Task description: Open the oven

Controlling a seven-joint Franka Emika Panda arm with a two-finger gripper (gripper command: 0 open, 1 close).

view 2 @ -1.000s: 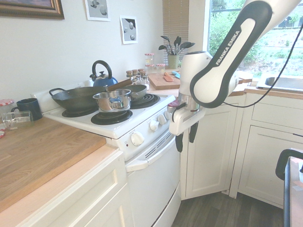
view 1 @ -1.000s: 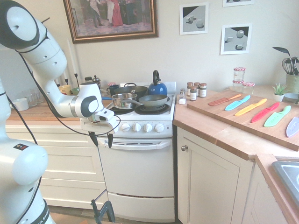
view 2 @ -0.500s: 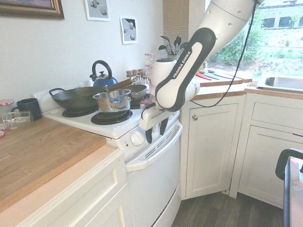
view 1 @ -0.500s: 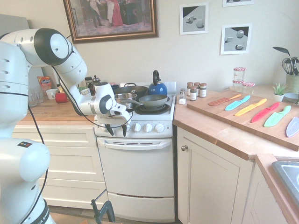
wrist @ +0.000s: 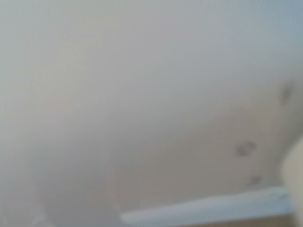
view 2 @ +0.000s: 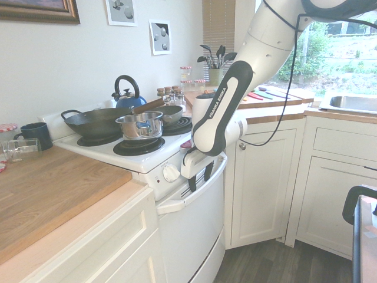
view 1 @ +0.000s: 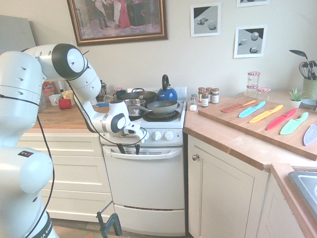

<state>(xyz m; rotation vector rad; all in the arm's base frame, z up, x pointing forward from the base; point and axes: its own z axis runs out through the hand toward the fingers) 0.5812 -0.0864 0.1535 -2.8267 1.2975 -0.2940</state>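
The white oven stands between cream cabinets with its door shut, also seen from the other side. Its wide white door handle runs under the row of knobs. My gripper is open and points down at the left part of the handle, one dark finger to the left and the other to the right. In the second exterior view the gripper hangs right in front of the handle, just below the knobs. The wrist view is only a blurred white surface from very close.
On the hob stand a steel saucepan, a frying pan, a wok and a blue kettle. A cream cabinet door with a round knob adjoins the oven's right side. A board with coloured knives lies on the right counter.
My arm has swung in from out in front of the cooker toward it, and the gripper has come down past the knobs to the door handle. The door has not moved.
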